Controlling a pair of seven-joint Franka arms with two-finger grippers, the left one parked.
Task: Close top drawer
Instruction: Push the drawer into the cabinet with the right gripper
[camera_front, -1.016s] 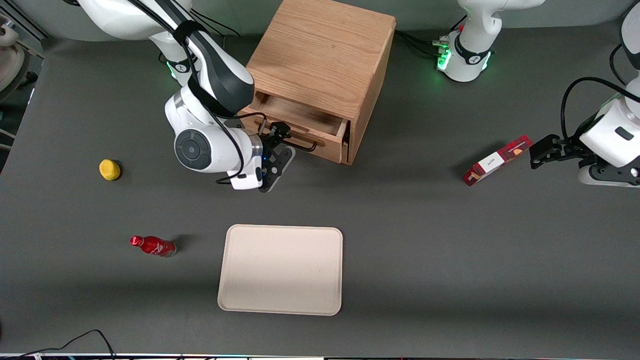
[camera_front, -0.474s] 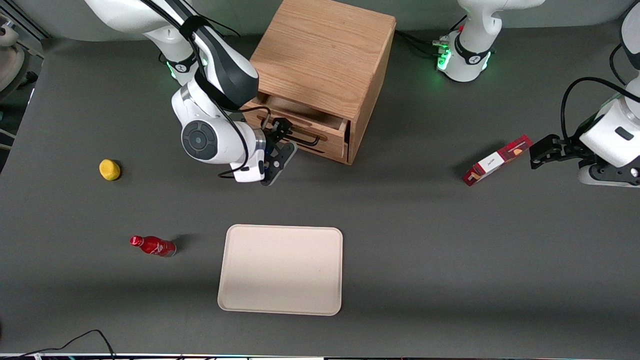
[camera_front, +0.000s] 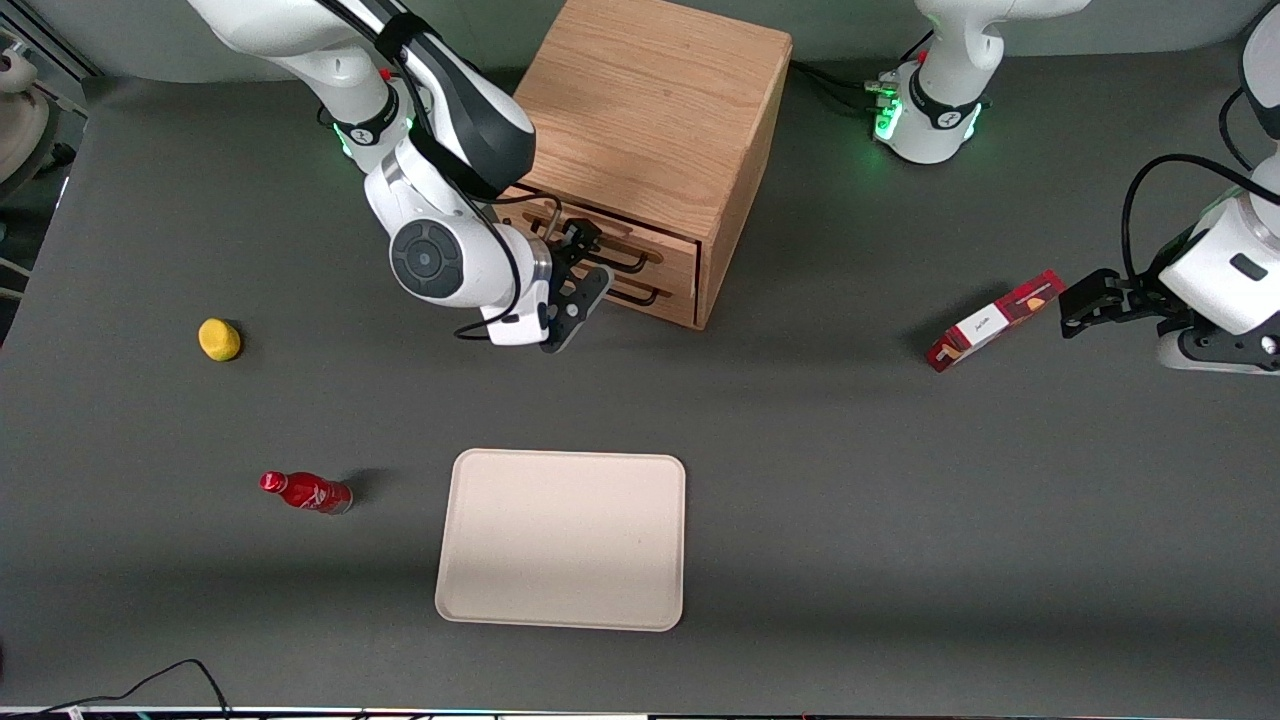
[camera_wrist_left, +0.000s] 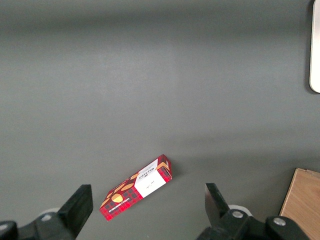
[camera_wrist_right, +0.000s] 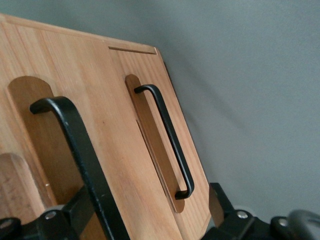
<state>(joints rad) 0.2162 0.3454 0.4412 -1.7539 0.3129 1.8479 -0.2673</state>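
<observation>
A: Status of the top drawer (camera_front: 600, 243)?

B: Seated in the cabinet (camera_front: 650, 110), its front about flush with the lower drawer (camera_front: 640, 290); closure appears complete or nearly so.

A: Gripper (camera_front: 578, 278) position and state?

B: Directly in front of the cabinet, at the top drawer's handle (camera_wrist_right: 82, 160). Fingers spread, one on each side of the bar, gripping nothing.

A: Next move?

B: Confirm full seating, then retract straight away from the cabinet front, clearing both handles.

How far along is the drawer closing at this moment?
Nearly done: the top drawer sits about flush with the cabinet front, with no open cavity showing. In hand: the gripper is at its black handle, with the lower drawer's handle beside it. Left: backing away.
</observation>
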